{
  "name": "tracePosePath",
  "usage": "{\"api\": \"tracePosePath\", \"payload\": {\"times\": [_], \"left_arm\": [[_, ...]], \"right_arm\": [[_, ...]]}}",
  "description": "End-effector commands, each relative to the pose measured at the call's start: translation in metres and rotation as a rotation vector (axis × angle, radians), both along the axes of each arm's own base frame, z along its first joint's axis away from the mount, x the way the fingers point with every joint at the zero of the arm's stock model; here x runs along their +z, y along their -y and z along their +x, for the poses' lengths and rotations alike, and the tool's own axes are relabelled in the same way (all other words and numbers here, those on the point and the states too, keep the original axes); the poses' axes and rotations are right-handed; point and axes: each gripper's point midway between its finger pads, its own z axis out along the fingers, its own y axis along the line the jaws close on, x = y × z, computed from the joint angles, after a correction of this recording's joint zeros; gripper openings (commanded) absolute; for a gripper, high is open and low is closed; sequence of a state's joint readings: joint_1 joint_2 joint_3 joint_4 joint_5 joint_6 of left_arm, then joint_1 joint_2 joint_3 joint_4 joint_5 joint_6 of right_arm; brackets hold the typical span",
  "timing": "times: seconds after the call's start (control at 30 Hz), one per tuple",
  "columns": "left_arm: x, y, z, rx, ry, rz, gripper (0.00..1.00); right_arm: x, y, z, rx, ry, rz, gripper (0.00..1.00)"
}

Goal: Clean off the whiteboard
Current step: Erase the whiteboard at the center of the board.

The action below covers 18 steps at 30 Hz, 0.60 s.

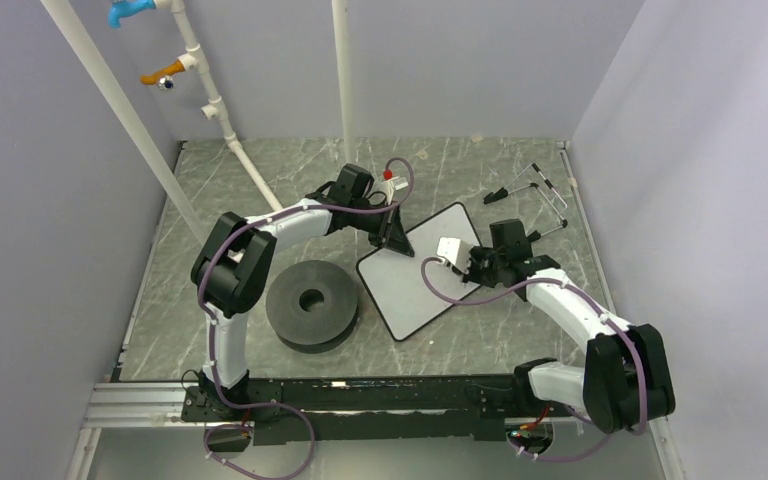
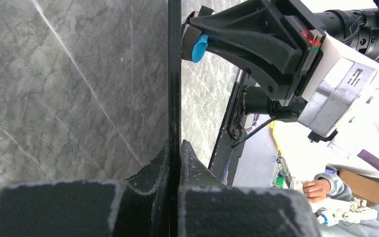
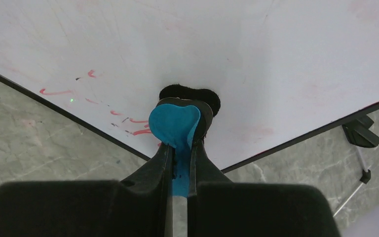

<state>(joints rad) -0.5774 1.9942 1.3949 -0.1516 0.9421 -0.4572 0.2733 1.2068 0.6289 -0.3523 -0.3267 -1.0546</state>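
The whiteboard [image 1: 412, 290] lies tilted on the marble table, mostly white. My left gripper [image 1: 396, 238] is shut on its far-left edge; in the left wrist view the board shows edge-on as a thin black line [image 2: 174, 74] between the closed fingers [image 2: 174, 148]. My right gripper [image 1: 458, 262] is shut on the blue-and-black eraser [image 3: 175, 121], whose black pad presses on the white surface [image 3: 237, 44] near a corner. Faint red marks [image 3: 128, 120] remain along the board's edge, left of the eraser. The left wrist view also shows the eraser's blue tip [image 2: 200, 47].
A black disc [image 1: 310, 302] with a centre hole sits just left of the board. White pipes [image 1: 230, 135] run along the back left. Thin black metal stands [image 1: 532, 190] lie at the back right. Grey walls enclose the table.
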Motion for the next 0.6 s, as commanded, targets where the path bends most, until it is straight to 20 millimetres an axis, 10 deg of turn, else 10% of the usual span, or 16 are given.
{"api": "tracePosePath", "payload": {"times": [0.0, 0.23, 0.57], "left_arm": [[0.054, 0.007, -0.01, -0.073, 0.077, -0.132, 0.0], [0.054, 0.007, -0.009, -0.076, 0.077, -0.133, 0.0], [0.051, 0.007, -0.011, -0.082, 0.072, -0.133, 0.0]], "right_arm": [[0.015, -0.012, -0.001, 0.075, 0.038, 0.041, 0.0], [-0.018, -0.065, -0.074, 0.388, -0.061, -0.015, 0.0], [0.003, 0.002, 0.012, -0.006, 0.042, -0.023, 0.0]]}}
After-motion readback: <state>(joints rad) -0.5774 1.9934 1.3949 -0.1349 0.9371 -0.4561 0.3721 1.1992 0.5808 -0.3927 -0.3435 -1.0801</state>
